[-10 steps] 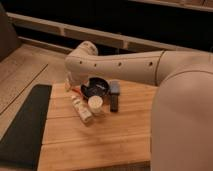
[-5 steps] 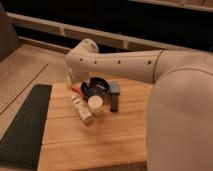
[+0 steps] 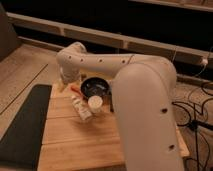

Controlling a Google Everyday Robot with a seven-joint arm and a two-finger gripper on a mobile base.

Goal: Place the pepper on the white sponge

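The pepper (image 3: pixel 75 90), a small red-orange item, lies on the wooden table (image 3: pixel 75 140) just left of a black bowl (image 3: pixel 95 87). The white sponge (image 3: pixel 81 107), a pale oblong piece, lies in front of the pepper, beside a round cream cup (image 3: pixel 95 102). My white arm reaches across from the right. Its gripper (image 3: pixel 66 82) hangs at the table's far left corner, a little left of and behind the pepper. It is open and holds nothing.
A black rectangular bar (image 3: pixel 111 103) shows partly behind my forearm, right of the cup. A dark mat (image 3: pixel 22 125) lies along the table's left side. Railings and a dark wall stand behind the table. Cables run over the floor at right.
The wrist and gripper have shifted a little and dipped slightly at the table's far left corner. The items on the table have not moved.
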